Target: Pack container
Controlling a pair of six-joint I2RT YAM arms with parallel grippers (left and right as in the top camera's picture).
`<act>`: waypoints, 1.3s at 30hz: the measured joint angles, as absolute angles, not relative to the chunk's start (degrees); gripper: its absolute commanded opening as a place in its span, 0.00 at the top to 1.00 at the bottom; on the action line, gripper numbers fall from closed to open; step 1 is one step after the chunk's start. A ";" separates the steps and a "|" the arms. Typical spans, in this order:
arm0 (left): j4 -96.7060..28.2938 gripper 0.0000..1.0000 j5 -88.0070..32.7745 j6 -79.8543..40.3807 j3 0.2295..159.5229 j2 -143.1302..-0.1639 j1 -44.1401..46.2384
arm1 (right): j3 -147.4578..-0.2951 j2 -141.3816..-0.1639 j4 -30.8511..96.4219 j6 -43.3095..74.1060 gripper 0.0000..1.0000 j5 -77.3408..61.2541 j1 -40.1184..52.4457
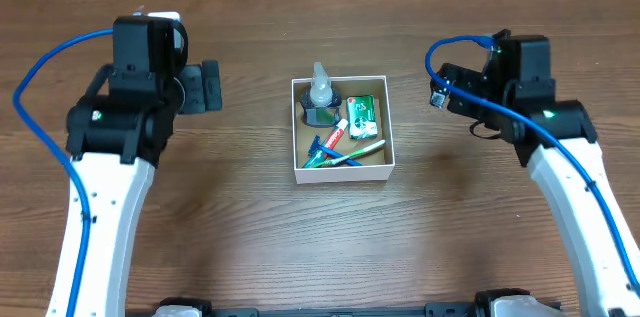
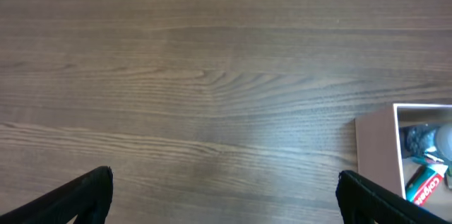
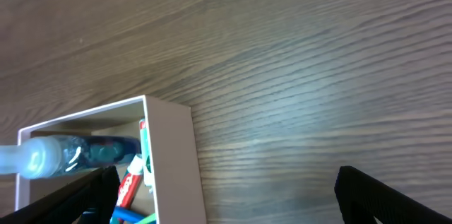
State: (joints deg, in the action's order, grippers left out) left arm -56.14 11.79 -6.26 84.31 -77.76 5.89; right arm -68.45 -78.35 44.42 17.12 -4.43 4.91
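container (image 1: 345, 173) is square, so there's no long axis to align on. left gripper (image 1: 205, 85) is off the container's left side, well apart. right gripper (image 1: 440, 92) is off its right side, near, the closer arm. both have fingers spread wide and carry nothing. in the container: dark bottle with clear nozzle (image 1: 320, 97) in the far-left corner, green packet (image 1: 361, 112) far right, toothpaste tube (image 1: 337, 134) diagonal mid-box, blue and green handled pieces (image 1: 345, 157) along the near wall, type unclear. wood-grain table (image 1: 250, 237) is flat, and nothing stands between either gripper and the container. box looks full; i'd guess any further reach goes from the right.
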 measured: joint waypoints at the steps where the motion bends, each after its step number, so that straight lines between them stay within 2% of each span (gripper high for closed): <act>1: -56.03 0.00 11.60 -6.26 83.85 -76.47 5.89 | -68.34 -77.08 44.97 17.04 0.00 -3.95 4.93; 5: -54.50 0.00 11.05 -6.26 78.54 -65.91 6.02 | -65.06 -66.63 44.36 16.84 0.00 -1.54 4.91; 11: -47.64 0.00 7.40 -5.87 62.41 -42.85 6.66 | -49.10 -45.58 40.66 16.91 0.00 0.25 4.91; 15: -47.79 0.00 6.35 -7.70 53.74 -28.38 6.66 | -38.20 -30.55 41.69 17.41 0.00 1.45 4.93; 18: -48.12 0.00 5.96 -10.59 50.52 -22.39 6.66 | -35.11 -24.71 43.38 17.65 0.00 1.74 4.91; 32: -66.61 0.00 5.54 -13.85 49.39 -20.62 6.66 | -34.35 -23.24 47.44 17.80 0.00 1.93 4.93; 39: -68.58 0.00 5.54 -13.87 49.25 -20.62 6.66 | -34.33 -23.24 50.65 17.82 0.00 2.00 4.91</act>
